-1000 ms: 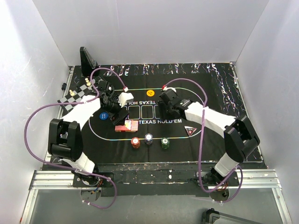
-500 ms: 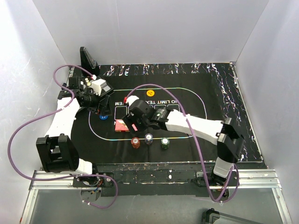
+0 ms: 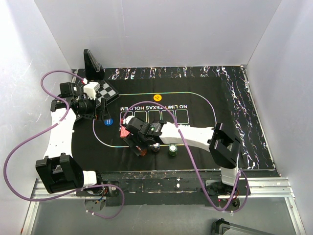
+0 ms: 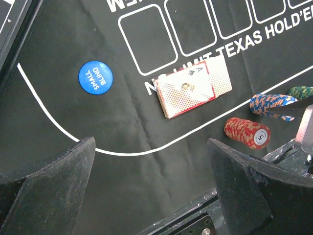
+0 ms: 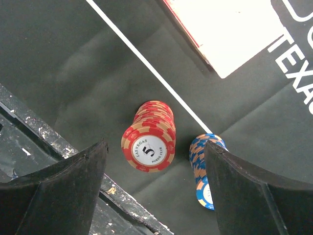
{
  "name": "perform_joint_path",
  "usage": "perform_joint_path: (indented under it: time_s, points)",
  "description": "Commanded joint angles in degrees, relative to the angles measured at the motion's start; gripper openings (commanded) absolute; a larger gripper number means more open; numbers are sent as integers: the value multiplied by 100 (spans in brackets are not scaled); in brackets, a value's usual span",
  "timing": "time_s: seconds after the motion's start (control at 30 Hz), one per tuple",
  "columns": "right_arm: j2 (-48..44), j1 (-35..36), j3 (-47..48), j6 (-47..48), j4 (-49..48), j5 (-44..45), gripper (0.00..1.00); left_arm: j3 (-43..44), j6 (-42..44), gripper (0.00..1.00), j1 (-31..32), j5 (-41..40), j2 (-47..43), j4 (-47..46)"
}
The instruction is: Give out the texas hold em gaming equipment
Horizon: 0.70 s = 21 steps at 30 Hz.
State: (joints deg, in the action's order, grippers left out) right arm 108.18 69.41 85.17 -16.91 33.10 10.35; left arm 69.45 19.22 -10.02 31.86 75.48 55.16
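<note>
Since the right tool (image 5: 154,156) was swung leftward across the mat (image 3: 230,112) and spread wide, the red chip stack (image 5: 149,142), standing near the front edge of the bench (image 3: 195,175), is framed ungripped, so a pickup is judged next; the left tool (image 4: 150,147) is withdrawn, spread, empty.

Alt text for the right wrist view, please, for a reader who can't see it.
The right gripper, open, hangs over a red chip stack marked 5 on the black mat, one finger on each side. A blue chip stack stands beside it, and the corner of a card deck shows at the top.
</note>
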Motion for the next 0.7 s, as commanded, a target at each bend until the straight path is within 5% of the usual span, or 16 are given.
perform_joint_path:
  time_s: [0.0, 0.3, 0.67]
  points:
    - [45, -6, 62, 3, -76, 116, 85, 25, -24, 98, -79, -65, -165, 101]
    - [353, -6, 53, -6, -146, 125, 77, 95, 20, 98, -167, -48, -174, 118]
    - [177, -6, -27, -6, -261, 134, 50, 104, 81, 98, -193, -66, -95, 101]
